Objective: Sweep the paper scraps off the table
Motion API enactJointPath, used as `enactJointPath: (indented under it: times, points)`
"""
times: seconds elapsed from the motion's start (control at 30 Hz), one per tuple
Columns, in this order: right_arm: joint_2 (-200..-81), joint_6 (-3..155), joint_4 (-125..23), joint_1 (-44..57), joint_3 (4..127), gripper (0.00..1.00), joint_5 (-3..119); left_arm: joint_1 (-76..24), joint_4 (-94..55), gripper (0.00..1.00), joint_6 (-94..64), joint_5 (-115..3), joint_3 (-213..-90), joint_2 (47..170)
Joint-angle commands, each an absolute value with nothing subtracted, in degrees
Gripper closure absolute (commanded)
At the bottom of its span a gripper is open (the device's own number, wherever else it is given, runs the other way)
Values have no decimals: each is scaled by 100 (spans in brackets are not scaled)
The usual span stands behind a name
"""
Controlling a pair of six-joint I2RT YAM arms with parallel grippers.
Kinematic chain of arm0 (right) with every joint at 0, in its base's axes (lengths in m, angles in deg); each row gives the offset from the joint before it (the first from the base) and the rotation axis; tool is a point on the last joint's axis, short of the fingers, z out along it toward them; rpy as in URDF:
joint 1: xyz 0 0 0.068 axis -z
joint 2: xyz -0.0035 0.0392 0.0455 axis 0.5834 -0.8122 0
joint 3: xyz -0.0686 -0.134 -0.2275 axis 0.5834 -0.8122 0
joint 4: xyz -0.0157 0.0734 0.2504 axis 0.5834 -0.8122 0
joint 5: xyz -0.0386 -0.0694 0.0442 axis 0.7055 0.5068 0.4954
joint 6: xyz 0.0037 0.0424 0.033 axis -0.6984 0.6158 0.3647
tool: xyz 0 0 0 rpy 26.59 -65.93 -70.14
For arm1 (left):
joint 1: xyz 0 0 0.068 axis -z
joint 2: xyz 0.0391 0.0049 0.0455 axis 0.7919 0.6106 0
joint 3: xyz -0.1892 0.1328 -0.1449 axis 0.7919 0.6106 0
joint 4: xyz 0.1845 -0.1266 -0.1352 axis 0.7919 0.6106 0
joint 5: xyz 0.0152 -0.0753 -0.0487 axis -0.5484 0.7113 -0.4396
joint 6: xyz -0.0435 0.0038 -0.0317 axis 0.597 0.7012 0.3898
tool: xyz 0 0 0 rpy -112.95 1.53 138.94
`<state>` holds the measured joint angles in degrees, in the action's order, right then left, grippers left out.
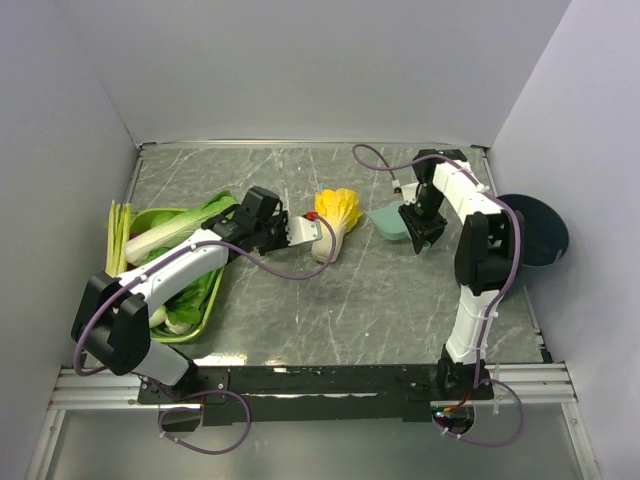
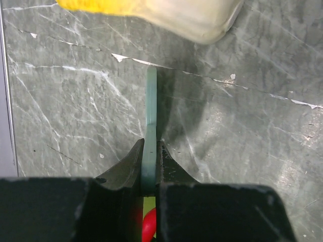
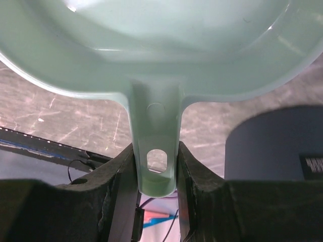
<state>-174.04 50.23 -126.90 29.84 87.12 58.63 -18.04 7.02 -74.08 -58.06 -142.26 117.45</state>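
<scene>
From above, the left fingers (image 1: pixel 288 232) are just beside the cabbage (image 1: pixel 335 215). The right fingers (image 1: pixel 420 226) hold the dustpan (image 1: pixel 385 222) over the table (image 1: pixel 380 300). Paper scraps I cannot find.

Left wrist: fingers closed on a thin green blade (image 2: pixel 151 101).

Right wrist: fingers clamp the dustpan handle (image 3: pixel 155 116). Better to keep the pan lip flat and sweep the blade towards it.

plain pale lilac-grey walls (image 1: pixel 300 60) close round the table (image 1: pixel 380 300) on three sides; soft light.
</scene>
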Motion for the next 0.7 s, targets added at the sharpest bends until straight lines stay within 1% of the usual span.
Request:
enactJointPath:
  times: [0.0,0.13,0.33,0.37,0.4,0.43,0.47,0.5,0.53,0.57,0.6,0.63,0.67]
  points:
    - [-16824,5203,-13116,3076,8690,100,6104,-1765,659,99,-7370,-5619,-14142,11415]
    - [-17051,5176,-13055,3138,8461,100,6122,-1756,843,99,-7353,-5479,-14036,11397]
    - [-17799,4878,-13082,3191,8672,100,6227,-1756,1581,99,-7247,-5031,-14264,11660]
    - [-17791,4878,-13073,3182,8646,100,6201,-1748,1799,98,-7256,-4969,-14291,11687]
    - [-17738,4878,-13081,3182,8611,100,6105,-1747,1915,93,-7247,-4925,-14343,11730]
    - [-17703,4878,-13081,3174,8506,97,6087,-1739,2107,90,-7378,-4733,-14396,11757]
    - [-17642,4869,-13090,3165,8435,92,6078,-1739,2536,87,-7483,-4644,-14457,11792]
    - [-17493,4869,-13099,3139,8365,75,6087,-1739,2723,77,-7528,-4583,-14571,11862]
    - [-17413,4843,-13116,3138,8225,66,6061,-1739,2838,72,-7494,-4504,-14616,11898]
    - [-17239,4842,-13160,3121,8154,58,6026,-1739,3056,65,-7467,-4468,-14660,11976]
    - [-17150,4842,-13178,3103,8075,42,5982,-1739,3119,62,-7354,-4468,-14721,12012]
    - [-17044,4868,-13195,3103,7935,35,5938,-1747,3164,60,-7283,-4450,-14748,12047]
    - [-16887,4877,-13230,3103,7890,23,5876,-1739,3251,55,-7178,-4407,-14826,12117]
